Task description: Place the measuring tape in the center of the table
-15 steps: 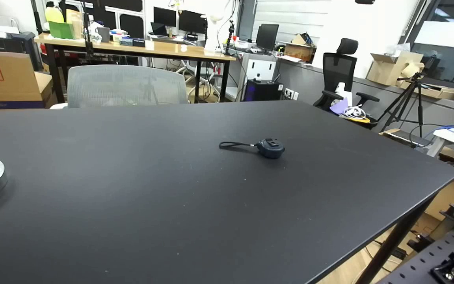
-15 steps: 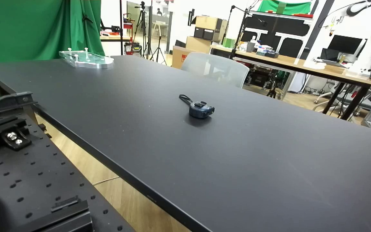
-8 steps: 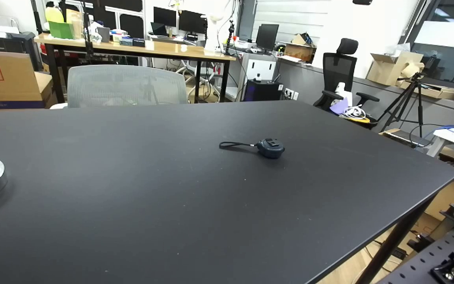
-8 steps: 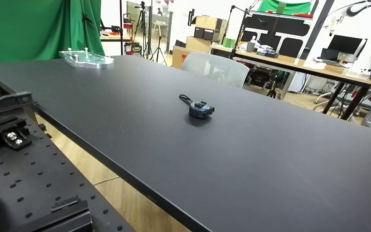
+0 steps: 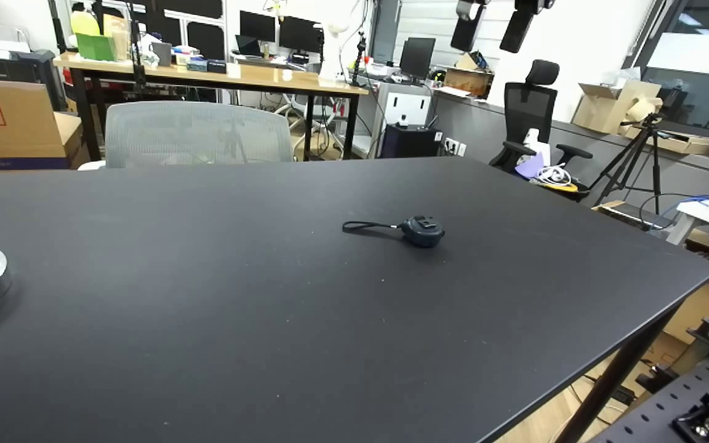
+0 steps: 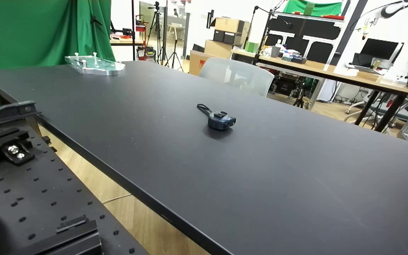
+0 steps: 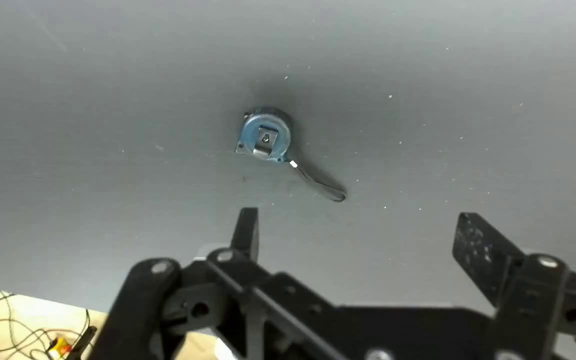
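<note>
Matte black tabletop [image 5: 225, 332], grey mesh chair [image 5: 197, 135] beyond one edge. Small round dark-blue, loop-strapped measuring tape [image 5: 423, 232] lies well inside all edges. Black two-fingered gripper [image 7: 358, 215] above tabletop, jaws wide apart, holding nothing.

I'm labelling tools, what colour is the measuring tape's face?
The measuring tape has a blue face, clearest in the wrist view.
</note>
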{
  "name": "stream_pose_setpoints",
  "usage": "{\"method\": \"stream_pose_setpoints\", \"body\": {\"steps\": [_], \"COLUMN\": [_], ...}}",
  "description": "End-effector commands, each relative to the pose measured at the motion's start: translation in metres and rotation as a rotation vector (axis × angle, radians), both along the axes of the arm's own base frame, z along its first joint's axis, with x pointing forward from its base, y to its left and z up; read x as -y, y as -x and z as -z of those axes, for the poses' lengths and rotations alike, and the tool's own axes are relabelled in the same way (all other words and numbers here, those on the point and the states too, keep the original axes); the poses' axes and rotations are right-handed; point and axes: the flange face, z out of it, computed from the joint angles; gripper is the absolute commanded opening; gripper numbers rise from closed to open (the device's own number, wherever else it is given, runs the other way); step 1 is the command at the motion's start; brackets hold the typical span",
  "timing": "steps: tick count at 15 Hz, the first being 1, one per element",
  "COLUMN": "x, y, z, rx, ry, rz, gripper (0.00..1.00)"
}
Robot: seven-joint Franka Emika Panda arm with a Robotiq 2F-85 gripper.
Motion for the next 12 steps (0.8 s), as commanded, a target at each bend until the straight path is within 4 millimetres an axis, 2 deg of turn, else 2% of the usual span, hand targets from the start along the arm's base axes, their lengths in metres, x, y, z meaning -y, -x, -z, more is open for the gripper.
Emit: {"method": "stream_pose_setpoints", "body": {"steps": [1, 5, 6, 8, 10, 12], "x": [0.008, 0.025, 0.017, 0.023, 0.024, 0.032], "y": [-0.046, -0.081, -0.057, -0.073, -0.078, -0.085], "z": [0.020, 0.040, 0.040, 0.047, 0.049, 0.058], "rx": [-0.042, -0.151, -0.116, -0.138, -0.149, -0.146], "ry": [0.031, 0.055, 0.040, 0.044, 0.046, 0.038], "rz": [-0.117, -0.249, -0.215, -0.236, -0.241, -0.202], "gripper": [1.00, 1.00, 1.00, 1.00, 1.00, 1.00]}}
